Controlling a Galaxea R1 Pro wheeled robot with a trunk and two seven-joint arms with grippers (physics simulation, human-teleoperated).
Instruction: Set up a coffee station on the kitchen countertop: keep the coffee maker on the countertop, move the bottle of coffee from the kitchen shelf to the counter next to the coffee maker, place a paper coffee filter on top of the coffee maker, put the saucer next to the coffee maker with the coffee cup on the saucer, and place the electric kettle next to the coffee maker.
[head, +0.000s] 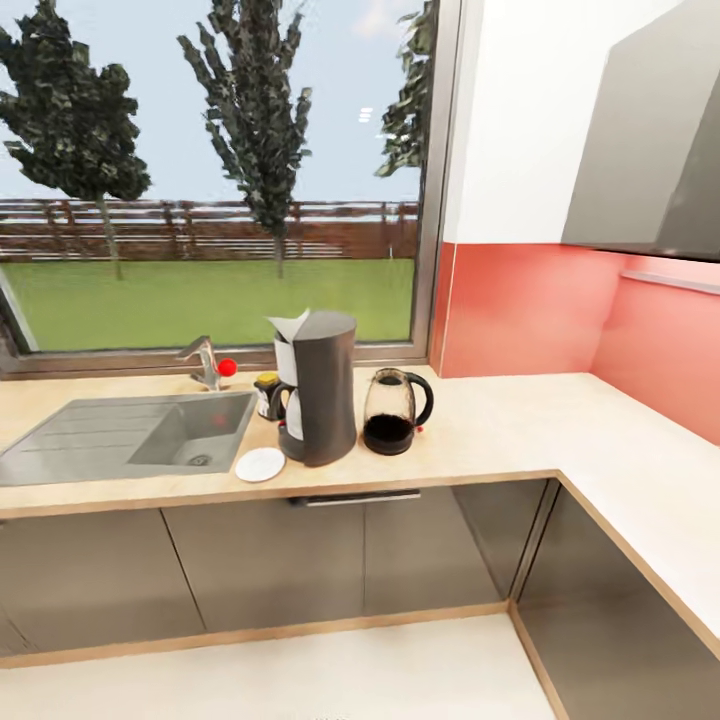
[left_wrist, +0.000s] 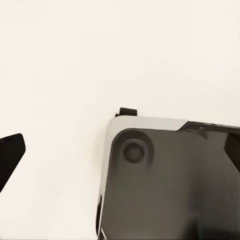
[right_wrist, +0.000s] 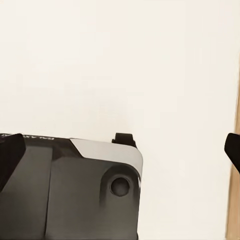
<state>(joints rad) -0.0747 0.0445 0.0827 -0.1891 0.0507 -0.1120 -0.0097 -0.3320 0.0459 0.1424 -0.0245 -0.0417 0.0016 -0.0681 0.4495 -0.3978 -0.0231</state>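
The coffee maker (head: 322, 388) stands upright on the beige tabletop (head: 520, 430) beneath the window, just to the right of the sink (head: 120, 438), and the rest of the station is gathered round it. The paper coffee filter (head: 292, 325) sits on its top with a pointed edge turned up. The bottle of coffee (head: 267, 394) stands close behind its left side, yellow lid up. The saucer (head: 260, 464) lies flat at the front left, near the tabletop's edge and bare, which by my reading leaves the cup as the step not yet done. The electric kettle (head: 393, 411) stands just beside the machine on the right, handle turned away from it. The two wrist views look down at pale floor and the robot's dark base; dark fingertips show at opposite edges of the left view, and two fingertips (right_wrist: 9, 159) sit at opposite edges of the right view, so the right fingers look spread wide and hold nothing, and the left fingers look spread wide too.
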